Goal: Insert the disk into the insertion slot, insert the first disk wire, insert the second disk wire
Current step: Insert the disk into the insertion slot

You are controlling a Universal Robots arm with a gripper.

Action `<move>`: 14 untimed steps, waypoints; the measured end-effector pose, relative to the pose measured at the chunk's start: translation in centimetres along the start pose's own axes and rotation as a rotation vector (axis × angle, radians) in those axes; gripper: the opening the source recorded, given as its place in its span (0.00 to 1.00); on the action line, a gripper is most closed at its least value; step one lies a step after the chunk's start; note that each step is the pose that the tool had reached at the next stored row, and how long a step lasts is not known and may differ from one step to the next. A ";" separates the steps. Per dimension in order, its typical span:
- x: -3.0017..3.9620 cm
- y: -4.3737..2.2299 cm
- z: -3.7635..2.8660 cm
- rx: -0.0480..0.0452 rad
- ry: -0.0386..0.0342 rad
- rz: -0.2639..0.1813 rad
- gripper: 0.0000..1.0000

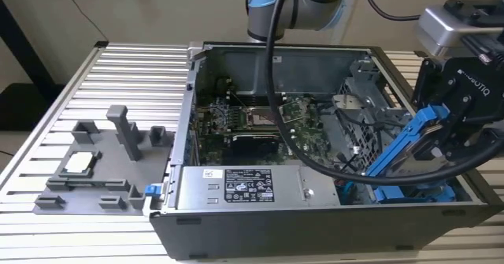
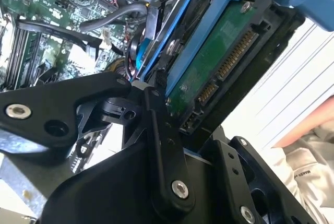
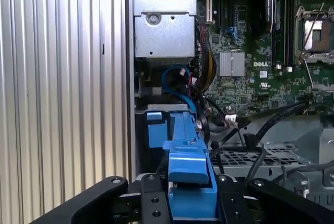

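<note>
The arm (image 1: 295,1) rose behind the open computer case (image 1: 236,231) and reached over to the exterior view's right. There its wrist angled the gripper (image 1: 441,143) down into that end of the case. The fingers (image 3: 156,200) were closed on both sides of the disk (image 1: 403,144), gripping its blue carrier. The disk (image 3: 187,174) sat steeply tilted. Its lower end dipped into the bay just beside the power-supply box (image 1: 244,187) and its upper end stood above the case rim. The second wrist view showed its green underside (image 2: 219,62).

Disk (image 1: 402,146) in blue carrier, steeply tilted over open case (image 1: 260,231)
</note>
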State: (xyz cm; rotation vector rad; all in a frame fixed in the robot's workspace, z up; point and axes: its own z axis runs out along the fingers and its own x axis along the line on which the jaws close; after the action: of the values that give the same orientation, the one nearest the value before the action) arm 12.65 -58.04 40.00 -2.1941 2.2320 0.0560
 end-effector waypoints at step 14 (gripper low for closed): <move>-0.14 0.04 2.22 0.0000 0.0016 0.000 0.33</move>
State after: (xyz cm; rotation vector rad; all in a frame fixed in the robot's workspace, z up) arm 12.57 -57.83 37.78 -2.1949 2.2329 0.0543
